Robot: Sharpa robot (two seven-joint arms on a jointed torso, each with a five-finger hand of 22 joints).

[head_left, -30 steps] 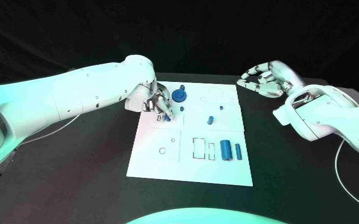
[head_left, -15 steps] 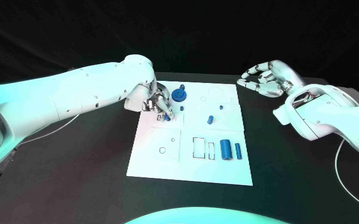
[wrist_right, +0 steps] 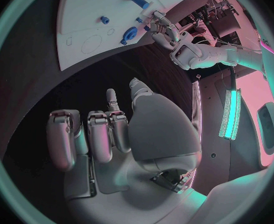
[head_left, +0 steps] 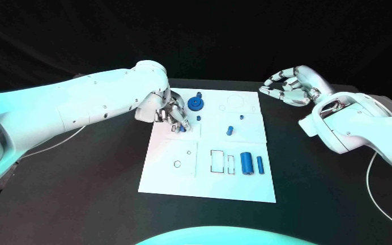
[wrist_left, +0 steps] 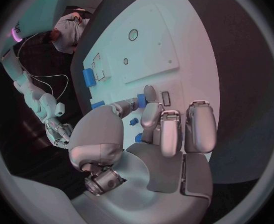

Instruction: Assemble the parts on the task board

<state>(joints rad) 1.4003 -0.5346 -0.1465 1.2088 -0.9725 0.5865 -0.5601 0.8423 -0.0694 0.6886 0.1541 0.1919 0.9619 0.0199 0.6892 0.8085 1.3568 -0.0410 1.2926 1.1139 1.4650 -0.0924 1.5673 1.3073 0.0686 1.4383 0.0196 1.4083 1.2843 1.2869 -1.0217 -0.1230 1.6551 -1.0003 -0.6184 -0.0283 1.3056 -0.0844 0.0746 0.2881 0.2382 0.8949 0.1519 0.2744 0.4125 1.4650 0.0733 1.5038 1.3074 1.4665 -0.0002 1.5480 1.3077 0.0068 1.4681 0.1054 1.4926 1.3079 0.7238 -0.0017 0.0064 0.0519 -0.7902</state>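
Observation:
The white task board lies mid-table. My left hand hovers low over its far left part and pinches a small blue part between thumb and a fingertip, beside a small rectangular slot. A blue gear-like part stands just right of that hand, with a small blue peg below it. A short blue piece lies mid-board. Two blue cylinders lie at the near right. My right hand hangs off the board's far right corner, its fingers loosely bent and apart, holding nothing.
Two rectangular outlines sit beside the cylinders, and two round outlines mark the near left panel. A large circle outline is at the far right of the board. Black tabletop surrounds the board on all sides.

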